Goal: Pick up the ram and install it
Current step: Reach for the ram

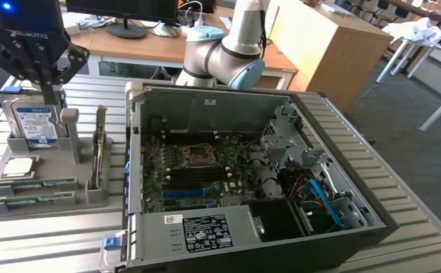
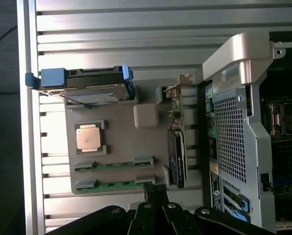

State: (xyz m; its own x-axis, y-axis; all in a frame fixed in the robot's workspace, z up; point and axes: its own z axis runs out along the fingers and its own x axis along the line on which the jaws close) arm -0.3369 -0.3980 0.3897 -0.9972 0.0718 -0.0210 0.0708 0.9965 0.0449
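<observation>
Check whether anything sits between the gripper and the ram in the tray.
Nothing visible does. The two ram sticks stand uncovered in their slots on the grey tray, with open space up to the shut gripper hanging above. The hard drive and processor chip sit beside the sticks, not over them.

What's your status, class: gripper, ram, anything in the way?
Gripper shut, empty, high over gray holder. Ram standing on edge in holder slot, untouched. Nothing covering ram; hard drive upright nearby, computer case open.
</observation>
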